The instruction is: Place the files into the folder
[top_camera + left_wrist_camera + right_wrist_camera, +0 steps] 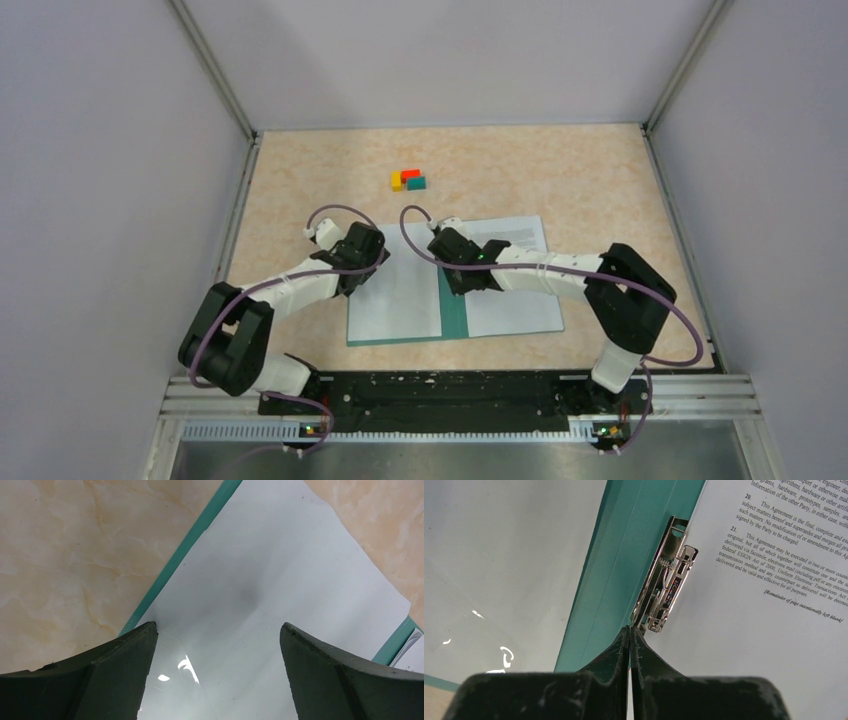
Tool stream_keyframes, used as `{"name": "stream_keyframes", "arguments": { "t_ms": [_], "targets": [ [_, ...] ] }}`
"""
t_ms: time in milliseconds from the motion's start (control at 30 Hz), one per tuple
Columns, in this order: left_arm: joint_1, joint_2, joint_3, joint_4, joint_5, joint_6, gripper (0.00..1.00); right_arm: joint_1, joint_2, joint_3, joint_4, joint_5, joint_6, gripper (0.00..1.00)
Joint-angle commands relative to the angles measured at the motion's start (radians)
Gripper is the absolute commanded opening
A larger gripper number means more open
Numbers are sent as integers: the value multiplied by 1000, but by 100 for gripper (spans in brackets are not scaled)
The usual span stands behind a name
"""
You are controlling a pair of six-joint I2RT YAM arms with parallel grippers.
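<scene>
– While the thin teal-green folder (452, 318) lies open on the beige marbled table (600, 170), where are the white paper sheets (510, 300)?
– Inside it: a plain sheet (260, 580) on the left half, a printed sheet (774, 605) on the right, reading "21. This Agreement may be executed" and "[Remainder of page intentionally left blank]"
– Grippers?
– Over the plain sheet the left gripper (217, 626) is spread wide and holds nothing; the right gripper (630, 630) is pinched together and empty, tips at the shiny metal clip (666, 580)

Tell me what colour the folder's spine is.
The folder spine is teal green, clearest in the right wrist view.
</scene>
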Motion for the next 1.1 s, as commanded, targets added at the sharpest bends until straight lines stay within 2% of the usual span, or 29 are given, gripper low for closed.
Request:
{"name": "stream_keyframes", "arguments": {
  "t_ms": [0, 600, 1067],
  "targets": [
    [1, 70, -72, -41, 47, -6, 98, -27, -4, -51, -60, -54, -2, 0],
    [-68, 34, -64, -78, -101, 0, 98, -154, 35, -48, -93, -162, -64, 0],
    [-78, 40, -64, -71, -129, 0, 98, -178, 104, -13, -120, -169, -90, 0]
  ]
}}
